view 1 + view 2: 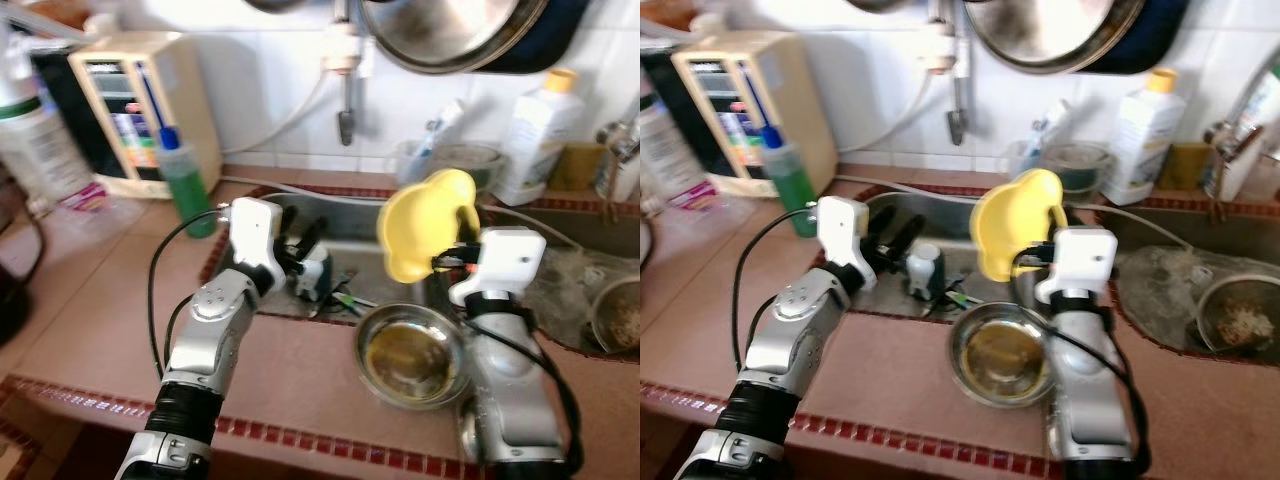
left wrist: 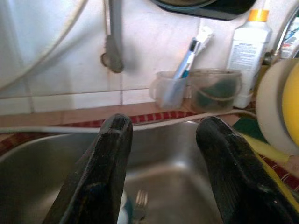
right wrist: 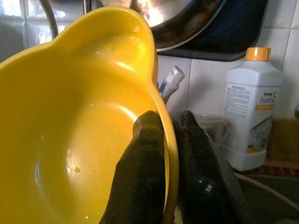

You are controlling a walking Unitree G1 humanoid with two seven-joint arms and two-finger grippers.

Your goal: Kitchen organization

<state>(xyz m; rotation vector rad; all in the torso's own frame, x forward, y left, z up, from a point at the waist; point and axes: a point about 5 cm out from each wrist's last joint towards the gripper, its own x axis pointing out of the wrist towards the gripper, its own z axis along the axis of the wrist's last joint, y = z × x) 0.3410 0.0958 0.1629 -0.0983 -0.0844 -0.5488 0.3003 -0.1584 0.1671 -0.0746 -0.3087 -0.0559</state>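
My right gripper (image 1: 452, 258) pinches rim of yellow bowl (image 1: 425, 222), held tilted above sink (image 1: 345, 235). Left gripper (image 2: 161, 154) spread, holding nothing, over basin. Thin rim hold: I fear bowl slipping onto steel bowl (image 1: 410, 355).

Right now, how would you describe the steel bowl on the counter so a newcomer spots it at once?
Start at the sink sunk in the tiled counter. On the counter's front edge, beside the right arm, sits the steel bowl. Unlike the yellow bowl held up by the right tool, it is shiny metal holding brownish residue.
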